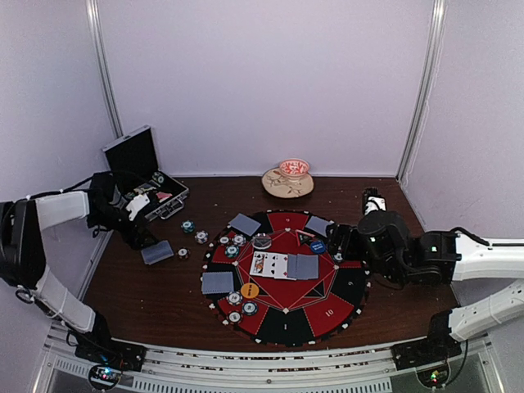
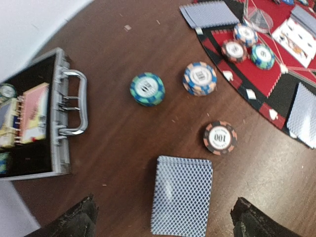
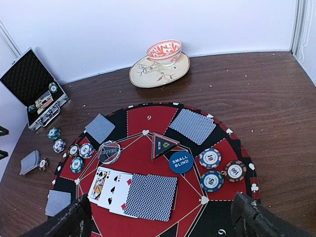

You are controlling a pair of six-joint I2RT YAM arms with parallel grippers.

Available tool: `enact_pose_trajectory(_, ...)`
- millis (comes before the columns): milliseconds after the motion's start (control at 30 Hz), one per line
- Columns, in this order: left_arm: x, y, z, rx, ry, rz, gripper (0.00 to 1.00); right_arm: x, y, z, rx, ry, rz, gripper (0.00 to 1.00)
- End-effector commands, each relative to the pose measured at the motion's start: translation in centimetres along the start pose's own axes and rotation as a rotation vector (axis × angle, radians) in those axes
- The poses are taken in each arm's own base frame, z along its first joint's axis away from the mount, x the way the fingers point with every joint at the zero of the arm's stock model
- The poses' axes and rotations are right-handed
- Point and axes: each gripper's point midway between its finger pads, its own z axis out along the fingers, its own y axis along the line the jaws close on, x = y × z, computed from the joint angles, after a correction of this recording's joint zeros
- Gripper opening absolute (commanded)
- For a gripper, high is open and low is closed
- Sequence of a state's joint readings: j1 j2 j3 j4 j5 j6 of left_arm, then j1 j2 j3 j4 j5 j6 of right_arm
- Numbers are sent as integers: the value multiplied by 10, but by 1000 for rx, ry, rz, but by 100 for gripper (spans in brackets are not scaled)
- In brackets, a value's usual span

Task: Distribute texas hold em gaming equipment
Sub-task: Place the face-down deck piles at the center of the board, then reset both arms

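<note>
With jaws wide apart, the left gripper (image 2: 163,212) hovers over the stack of grey-blue-backed cards (image 2: 181,195) on the table (image 2: 123,143) between case (image 2: 57,113) and mat (image 2: 266,81), its long axis crossing the closing line, while the right gripper (image 3: 163,217), equally open, is well apart at the mat's right edge.

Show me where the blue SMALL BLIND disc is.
Right wrist view: the round blue disc sits mid-right on the red-and-black mat, beside three striped chips.

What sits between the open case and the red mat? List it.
Left wrist view: a teal chip, a blue-and-orange chip, a dark chip, and a card deck.
</note>
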State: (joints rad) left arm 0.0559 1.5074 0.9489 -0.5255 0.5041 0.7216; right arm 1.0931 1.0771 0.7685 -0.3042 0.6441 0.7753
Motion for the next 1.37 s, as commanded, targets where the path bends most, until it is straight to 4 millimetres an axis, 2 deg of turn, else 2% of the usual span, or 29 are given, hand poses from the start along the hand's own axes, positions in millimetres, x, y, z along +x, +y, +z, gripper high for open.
enact_pose_trajectory(0, -39, 14, -65, -201, -122, -25, 98, -22, -10, -16, 38, -20, -107, 100)
enact_pose_trajectory(133, -50, 6, -116, -391, -233, -39, 98, -29, -15, -23, 42, -33, -167, 100)
enact_pose_trajectory(167, -49, 3, -122, -419, -252, -49, 98, -28, -16, -23, 43, -34, -185, 100)
enact_pose_trajectory(400, -29, -23, -145, -528, -331, -104, 98, -9, -23, -14, 76, -4, -295, 100)
enact_pose_trajectory(533, -33, -27, -170, -631, -411, -95, 98, 0, -26, -12, 80, 9, -300, 100)
enact_pose_trajectory(667, -40, -43, -186, -646, -488, -50, 98, 0, -28, -17, 53, -11, -266, 100)
enact_pose_trajectory(767, -43, -57, -193, -643, -537, 3, 98, -3, -29, -23, 11, -38, -223, 100)
enact_pose_trajectory(833, -41, -57, -194, -658, -545, 5, 98, -5, -29, -27, -20, -58, -203, 100)
enact_pose_trajectory(1100, -37, -60, -178, -589, -510, 14, 98, -26, -52, -39, 49, -166, -137, 100)
enact_pose_trajectory(1333, -38, -66, -176, -566, -520, 38, 98, -34, -67, -45, 87, -230, -108, 100)
